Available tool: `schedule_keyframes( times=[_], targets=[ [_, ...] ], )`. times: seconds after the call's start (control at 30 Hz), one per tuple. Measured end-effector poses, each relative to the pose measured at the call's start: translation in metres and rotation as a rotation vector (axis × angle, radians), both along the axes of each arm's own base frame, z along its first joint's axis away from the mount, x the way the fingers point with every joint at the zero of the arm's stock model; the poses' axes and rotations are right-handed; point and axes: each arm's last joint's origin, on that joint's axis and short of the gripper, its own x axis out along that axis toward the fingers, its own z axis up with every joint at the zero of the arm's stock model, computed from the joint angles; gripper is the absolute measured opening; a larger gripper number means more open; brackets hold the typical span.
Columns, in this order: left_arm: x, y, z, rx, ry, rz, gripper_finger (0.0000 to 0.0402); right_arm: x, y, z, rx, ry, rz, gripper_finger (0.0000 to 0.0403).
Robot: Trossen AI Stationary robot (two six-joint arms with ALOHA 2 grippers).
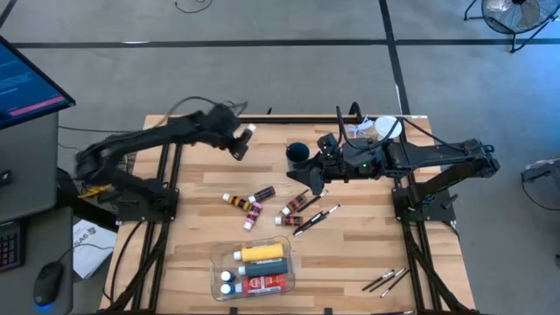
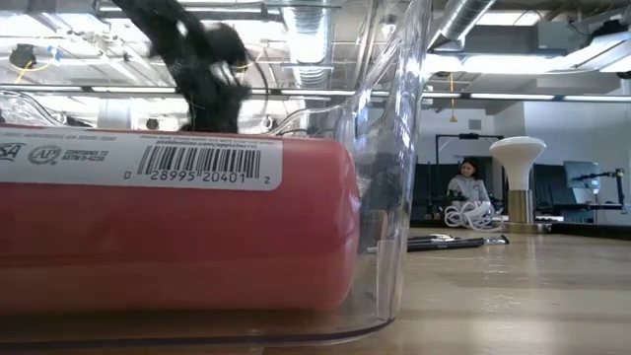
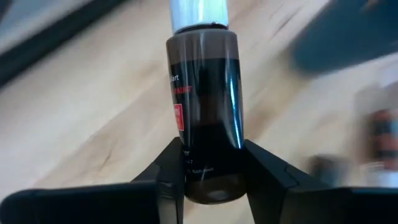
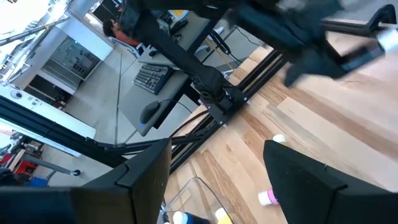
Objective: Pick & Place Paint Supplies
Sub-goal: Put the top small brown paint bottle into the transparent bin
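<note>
In the left wrist view my left gripper [image 3: 211, 163] is shut on a brown paint bottle [image 3: 205, 93] with a white cap. The high view shows it [image 1: 241, 143] over the table's far left part. My right gripper [image 1: 313, 182] hovers open beside a dark cup [image 1: 297, 156], above two dark-handled brushes [image 1: 308, 203]. The right wrist view shows nothing between its fingers [image 4: 217, 180]. Several small tubes [image 1: 249, 203] lie flat mid-table. A clear tray [image 1: 219, 273] near the front edge holds the yellow bottle [image 1: 262, 252], a red tube [image 2: 177, 237] and white-capped blue ones. My left gripper pinches the brown bottle's lower body near its base [image 3: 211, 182] between its two fingers [image 3: 169, 169]. The bottle lies along the fingers, its white cap [image 3: 199, 12] pointing away from the wrist. It is lifted clear of the table.
More brushes [image 1: 385, 280] lie near the front right corner. A white bulb-shaped lamp and cables sit at the far edge behind my right arm. Bare wood lies left of the tray. A person [image 2: 468, 185] sits in the room beyond.
</note>
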Motion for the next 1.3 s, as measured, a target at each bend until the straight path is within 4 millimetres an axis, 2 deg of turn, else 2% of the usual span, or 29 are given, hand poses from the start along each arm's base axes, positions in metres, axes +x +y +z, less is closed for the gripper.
schedule_keyframes(
  times=[0.23,0.4,0.47,0.63,0.7,0.87,1.03,1.13,1.3],
  targets=[
    [-0.041,-0.056,0.092,0.023,-0.541,-0.17,0.0096,0.001,0.0,0.002,-0.005,-0.024,-0.002,0.0249],
    [-0.064,-0.092,0.134,0.034,-0.863,-0.262,0.0096,0.022,0.003,0.001,-0.074,-0.133,0.015,0.0249],
    [-0.068,-0.103,0.145,0.024,-0.954,-0.291,0.0096,0.036,0.005,0.006,-0.11,-0.258,0.019,0.0249],
    [-0.06,-0.12,0.152,-0.012,-1.037,-0.341,0.0096,0.071,0.007,-0.004,-0.163,-0.453,0.004,0.0249],
    [-0.053,-0.126,0.15,-0.024,-1.037,-0.354,0.0096,0.081,0.008,-0.01,-0.158,-0.503,-0.005,0.0249],
    [-0.033,-0.137,0.141,-0.068,-0.996,-0.38,0.0096,0.098,0.01,-0.007,-0.161,-0.546,-0.023,0.0249],
    [-0.024,-0.145,0.14,-0.075,-1.005,-0.393,0.0096,0.103,0.011,0.006,-0.191,-0.515,-0.013,0.0249],
    [-0.024,-0.146,0.136,-0.059,-0.979,-0.37,0.0096,0.103,0.01,0.006,-0.201,-0.452,-0.007,0.0249],
    [-0.029,-0.146,0.142,-0.04,-1.017,-0.36,0.0083,0.103,0.01,0.005,-0.206,-0.422,-0.021,0.0249]
  ],
)
